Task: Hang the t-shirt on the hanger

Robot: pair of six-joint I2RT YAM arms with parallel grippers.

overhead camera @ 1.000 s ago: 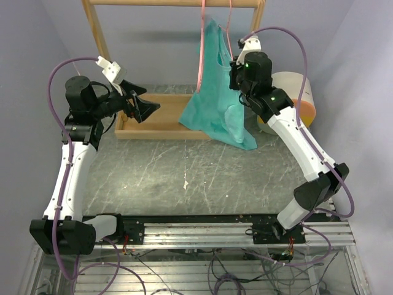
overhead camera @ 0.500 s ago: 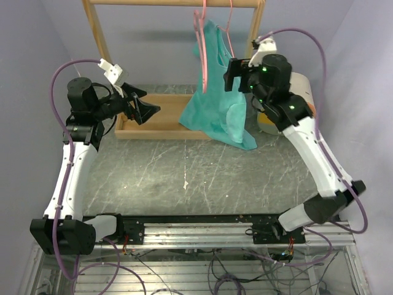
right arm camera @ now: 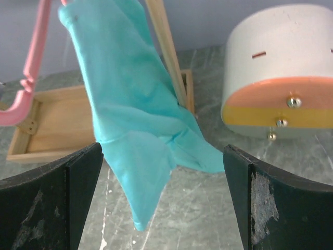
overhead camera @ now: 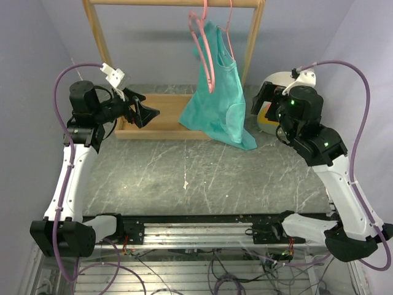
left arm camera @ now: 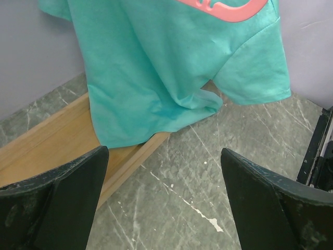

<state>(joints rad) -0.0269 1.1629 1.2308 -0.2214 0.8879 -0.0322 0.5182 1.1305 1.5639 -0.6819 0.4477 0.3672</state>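
Observation:
The teal t-shirt [overhead camera: 219,104] hangs from the wooden rack's top bar [overhead camera: 153,2]. Its lower edge trails onto the rack base and the table. A thin pink hanger [overhead camera: 230,21] runs down into the shirt's top. A second pink hanger [overhead camera: 205,52] hangs tilted beside it, lying across the shirt's front. My left gripper [overhead camera: 146,112] is open, left of the shirt, holding nothing. My right gripper [overhead camera: 261,103] is open too, off to the shirt's right and clear of the cloth. The shirt [left arm camera: 156,67] fills the left wrist view; in the right wrist view its folded sleeve [right arm camera: 135,135] hangs ahead.
The wooden rack has a tray-like base [overhead camera: 153,126] and slanted posts [overhead camera: 97,37]. A white round container with an orange and yellow band [right arm camera: 281,78] stands at the right, just behind my right gripper. Purple walls close in on both sides.
My right gripper has opened, let go at the shirt's top and drawn back down to the right. The left pink hanger has swung and tilted. The left arm has barely moved.

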